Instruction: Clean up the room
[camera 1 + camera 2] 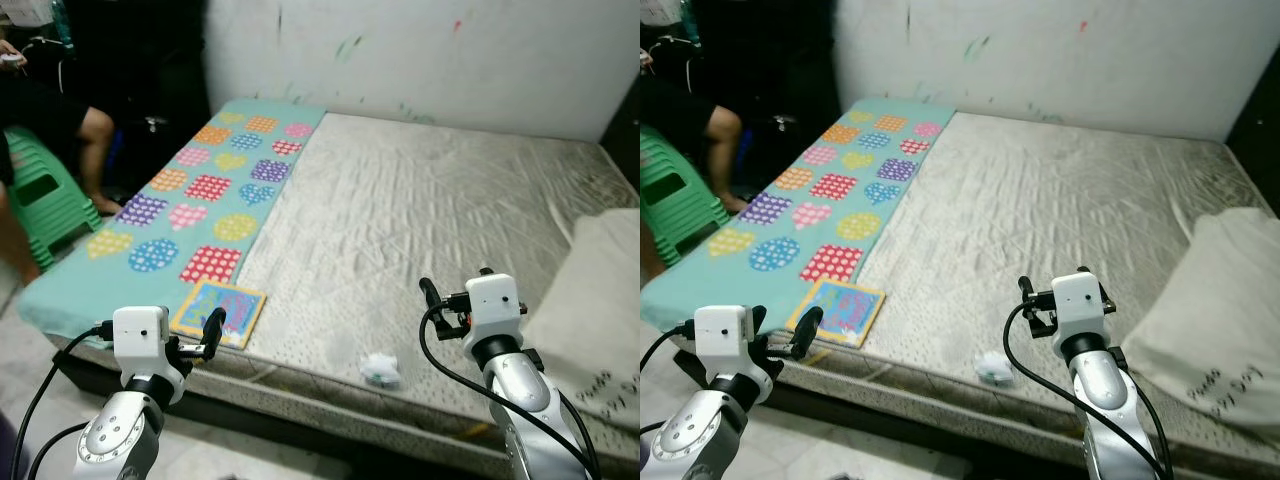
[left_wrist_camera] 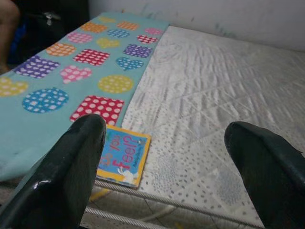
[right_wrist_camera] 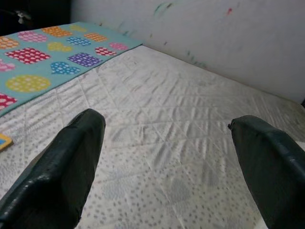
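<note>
A small colourful picture book [image 1: 218,312] lies at the front edge of the grey mattress [image 1: 420,210], partly on a teal blanket [image 1: 70,285] with dotted patches. A crumpled white scrap [image 1: 380,369] lies near the front edge, between my two arms. My left gripper [image 1: 211,333] hovers just in front of the book, open and holding nothing; the left wrist view has the book [image 2: 123,155] below its fingers [image 2: 71,167]. My right gripper [image 1: 431,298] is open over the mattress, above and to the right of the scrap, with nothing in it.
A white pillow or bag [image 1: 590,300] lies on the mattress at the right. A person [image 1: 45,110] sits at the far left by a green plastic stool [image 1: 40,195]. A white wall [image 1: 420,50] runs behind the bed. Pale floor [image 1: 250,460] lies below the bed's front edge.
</note>
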### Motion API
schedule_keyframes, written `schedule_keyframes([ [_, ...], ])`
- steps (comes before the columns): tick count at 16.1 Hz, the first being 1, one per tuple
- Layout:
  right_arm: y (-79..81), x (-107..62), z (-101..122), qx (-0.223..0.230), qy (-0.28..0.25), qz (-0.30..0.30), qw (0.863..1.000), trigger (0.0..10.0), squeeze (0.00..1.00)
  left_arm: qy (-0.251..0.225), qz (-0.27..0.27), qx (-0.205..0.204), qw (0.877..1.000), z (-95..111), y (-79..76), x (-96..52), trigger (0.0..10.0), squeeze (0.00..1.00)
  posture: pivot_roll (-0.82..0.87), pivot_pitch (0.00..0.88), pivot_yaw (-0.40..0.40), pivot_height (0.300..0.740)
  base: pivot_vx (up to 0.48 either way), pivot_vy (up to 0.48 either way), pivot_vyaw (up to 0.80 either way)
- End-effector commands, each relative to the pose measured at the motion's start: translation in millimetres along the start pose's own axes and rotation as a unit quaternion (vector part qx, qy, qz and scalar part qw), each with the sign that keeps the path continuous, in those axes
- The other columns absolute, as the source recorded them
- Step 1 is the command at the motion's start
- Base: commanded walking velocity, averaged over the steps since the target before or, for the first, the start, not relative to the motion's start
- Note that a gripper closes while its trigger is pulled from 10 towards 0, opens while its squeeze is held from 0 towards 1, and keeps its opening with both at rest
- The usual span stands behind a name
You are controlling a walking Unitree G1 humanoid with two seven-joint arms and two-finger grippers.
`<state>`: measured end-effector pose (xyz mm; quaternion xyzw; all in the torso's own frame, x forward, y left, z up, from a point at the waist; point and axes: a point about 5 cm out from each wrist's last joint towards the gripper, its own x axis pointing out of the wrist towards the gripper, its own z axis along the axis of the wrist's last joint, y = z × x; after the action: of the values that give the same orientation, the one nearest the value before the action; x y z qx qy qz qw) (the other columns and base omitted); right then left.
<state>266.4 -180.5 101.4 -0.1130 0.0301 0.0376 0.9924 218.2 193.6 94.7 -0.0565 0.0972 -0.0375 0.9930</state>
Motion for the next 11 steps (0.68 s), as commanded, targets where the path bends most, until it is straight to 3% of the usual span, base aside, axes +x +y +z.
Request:
schedule_keyframes([
  [1,0.7,-0.6,1.8,0.001,-0.001,0.006,1.0,10.0,0.0,0.004,-0.002,0.0,1.0,-1.3,-0.4,0.7,10.0,0.0,-0.17,0.0,-0.01,0.622,0.0,0.0,0.0],
  [11,3.8,0.4,3.3,0.006,-0.004,0.024,1.0,10.0,0.0,-0.009,-0.004,-0.019,1.0,1.2,-0.1,0.6,10.0,0.0,-0.17,0.0,-0.011,0.613,0.0,0.0,0.0],
])
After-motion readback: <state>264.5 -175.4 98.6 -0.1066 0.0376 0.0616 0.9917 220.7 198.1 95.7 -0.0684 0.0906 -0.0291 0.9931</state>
